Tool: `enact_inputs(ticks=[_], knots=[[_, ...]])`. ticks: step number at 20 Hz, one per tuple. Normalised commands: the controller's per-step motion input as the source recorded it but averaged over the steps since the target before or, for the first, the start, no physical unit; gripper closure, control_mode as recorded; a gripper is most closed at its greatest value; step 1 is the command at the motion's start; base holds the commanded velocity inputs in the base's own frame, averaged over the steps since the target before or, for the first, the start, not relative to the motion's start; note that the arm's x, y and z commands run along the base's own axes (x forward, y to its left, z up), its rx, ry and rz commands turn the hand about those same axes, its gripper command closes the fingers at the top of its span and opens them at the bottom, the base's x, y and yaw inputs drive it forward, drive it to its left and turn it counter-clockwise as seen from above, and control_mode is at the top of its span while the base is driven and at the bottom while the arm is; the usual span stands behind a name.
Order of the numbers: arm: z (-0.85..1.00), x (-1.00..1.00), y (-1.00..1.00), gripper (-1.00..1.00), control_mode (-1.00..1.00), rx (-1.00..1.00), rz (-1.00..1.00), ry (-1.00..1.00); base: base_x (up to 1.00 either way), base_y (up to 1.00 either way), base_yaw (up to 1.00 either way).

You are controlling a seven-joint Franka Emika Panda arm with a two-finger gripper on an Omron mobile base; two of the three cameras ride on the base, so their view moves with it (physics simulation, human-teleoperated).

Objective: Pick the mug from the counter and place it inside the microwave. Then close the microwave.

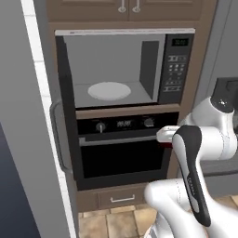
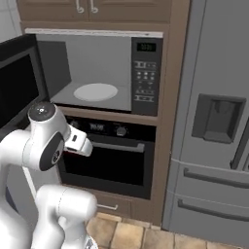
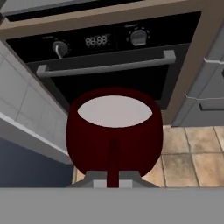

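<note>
The dark red mug [image 3: 114, 131] with its white inside hangs upright in front of the black oven, and my gripper [image 3: 113, 183] is shut on its handle. In the left base view the gripper [image 1: 163, 135] sits level with the oven handle, with a sliver of the mug [image 1: 165, 143] below the hand. The microwave [image 1: 114, 56] stands open above, with its grey interior and white turntable [image 1: 109, 90] bare. Its door [image 1: 65, 107] is swung out to the left, also visible in the right base view as the door [image 2: 18, 87]. The counter is out of view.
The black oven [image 1: 123, 153] with knobs and a horizontal handle [image 3: 105, 68] lies directly ahead of the mug. A grey fridge [image 2: 214, 126] stands to the right. A grey wall panel [image 1: 18, 116] rises on the left, a drawer [image 1: 122, 199] and tiled floor [image 3: 192, 153] below.
</note>
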Motion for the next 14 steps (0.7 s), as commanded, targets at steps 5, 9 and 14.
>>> enact_inputs(ticks=[5, 9, 14], knots=[[0.00, 0.00, 0.00, 1.00, 1.00, 0.00, 0.00, 0.00, 0.60, 0.16, -0.16], [0.00, 0.00, 0.00, 1.00, 1.00, 0.00, 0.00, 0.00, 0.23, 0.35, -0.15], [0.00, 0.00, 0.00, 1.00, 1.00, 0.00, 0.00, 0.00, 0.00, 0.51, -0.04]])
